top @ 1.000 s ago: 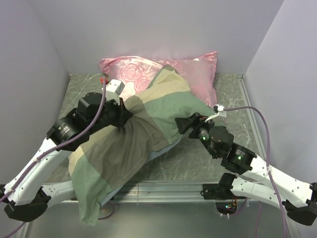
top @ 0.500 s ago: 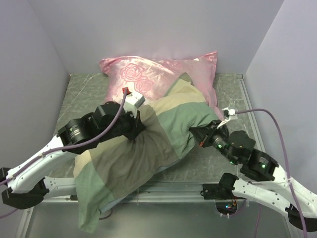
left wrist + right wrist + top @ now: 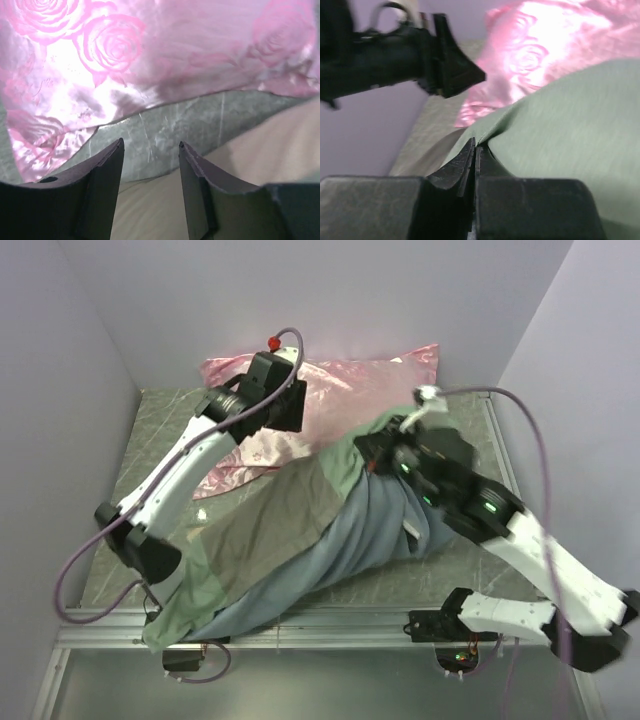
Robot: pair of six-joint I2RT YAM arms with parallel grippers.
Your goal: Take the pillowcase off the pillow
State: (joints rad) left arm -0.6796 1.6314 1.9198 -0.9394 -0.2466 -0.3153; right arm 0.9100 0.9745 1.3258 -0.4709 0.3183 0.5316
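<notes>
Listing 1 pillowcase (image 3: 290, 530), green, beige and olive with its grey-blue face showing along the near side, lying slantwise across the table (image 3: 155, 412) from the near-left edge up to the right gripper (image 3: 474, 150), whose fingers are pressed together on a fold of green cloth at the far end. Left gripper (image 3: 150, 146): spread, empty, above the pink pillow (image 3: 115, 60) just beyond the beige corner. Progress: late, by my judgement; the pink pillow lies bare and the cover hangs limp and empty, so the stripping is done.
</notes>
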